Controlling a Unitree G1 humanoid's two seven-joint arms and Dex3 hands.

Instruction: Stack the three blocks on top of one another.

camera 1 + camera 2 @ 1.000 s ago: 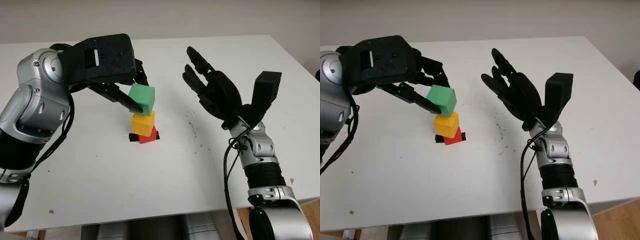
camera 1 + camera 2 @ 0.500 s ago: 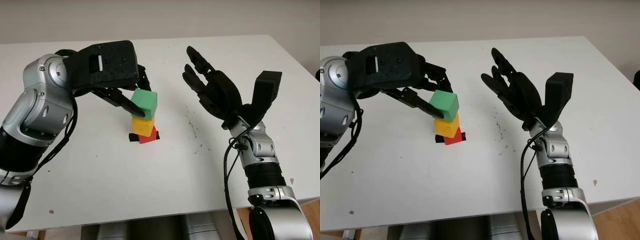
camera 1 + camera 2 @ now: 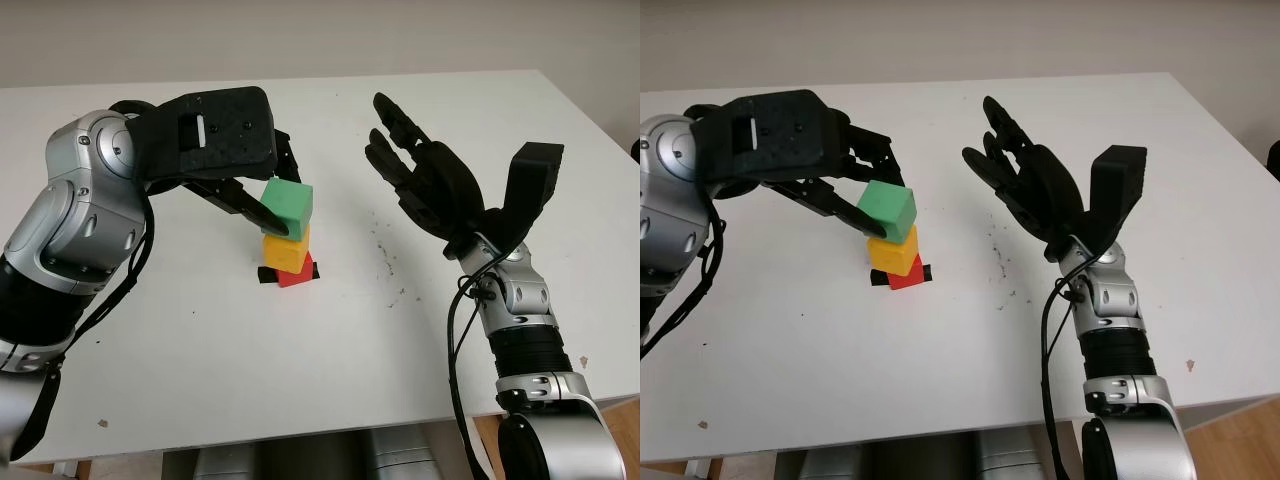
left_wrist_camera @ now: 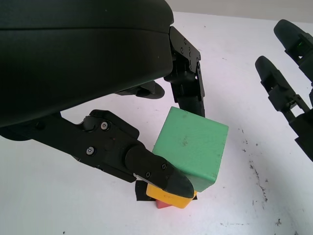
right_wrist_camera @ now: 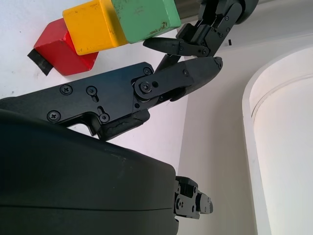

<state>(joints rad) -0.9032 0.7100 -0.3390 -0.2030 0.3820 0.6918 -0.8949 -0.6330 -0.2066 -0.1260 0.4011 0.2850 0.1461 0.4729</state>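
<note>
A red block (image 3: pixel 298 276) sits on the white table with a yellow block (image 3: pixel 285 252) on top of it. A green block (image 3: pixel 290 205) is on the yellow one, slightly tilted and set a little off-square. My left hand (image 3: pixel 281 197) comes in from the left and is shut on the green block, one finger (image 4: pixel 156 171) low on its near side and others behind it. My right hand (image 3: pixel 420 180) is open, raised in the air to the right of the stack, well apart from it. The right wrist view shows the green block (image 5: pixel 142 14), yellow block (image 5: pixel 93 27) and red block (image 5: pixel 61 49) in a row.
A piece of black tape (image 3: pixel 266 275) lies under the red block. Dark specks (image 3: pixel 385 255) mark the white table (image 3: pixel 300 370) between the stack and the right arm. The table's front edge runs close to both forearms.
My left hand has carried the green block slightly down and to the right, bringing it onto the yellow block. The right hand has stayed in place.
</note>
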